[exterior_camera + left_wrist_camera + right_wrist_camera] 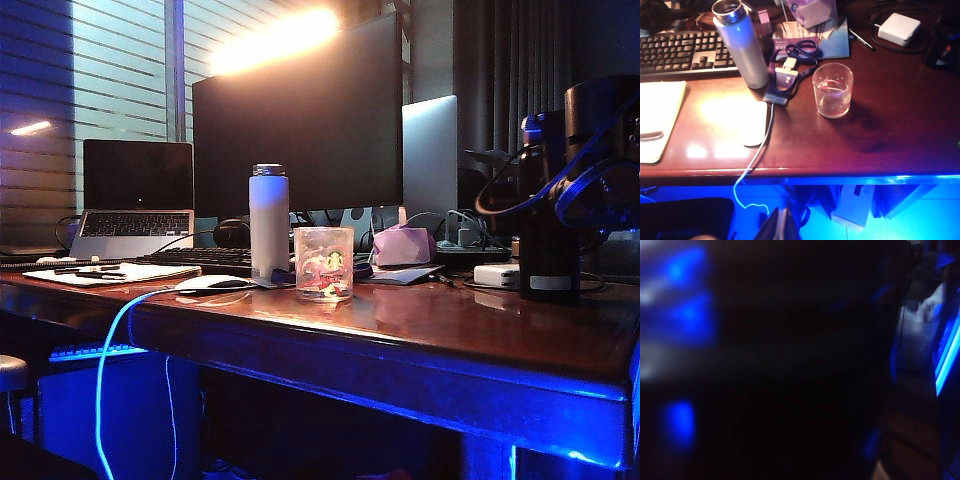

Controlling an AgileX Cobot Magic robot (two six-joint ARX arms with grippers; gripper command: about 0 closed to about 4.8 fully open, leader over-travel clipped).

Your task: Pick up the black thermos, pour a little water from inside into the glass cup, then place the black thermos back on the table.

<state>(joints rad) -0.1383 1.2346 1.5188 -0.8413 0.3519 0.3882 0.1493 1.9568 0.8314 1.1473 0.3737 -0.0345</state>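
Right hand (560, 200) is crowding the thermos (548, 250) at the worktop's (450, 330) right end, fingers lost in shadow, apparently spread wide. Left hand is sitting out of frame. Thermos label unreadable; cup (832, 90) print blurred.

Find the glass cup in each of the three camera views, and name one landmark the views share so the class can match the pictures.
Exterior view: the glass cup stands on the table, just right of the white bottle.
Left wrist view: the glass cup stands upright on the table, apart from the white bottle.
Right wrist view: not in it; a dark blur fills the picture.
Shared landmark: the white bottle, in the exterior and left wrist views.
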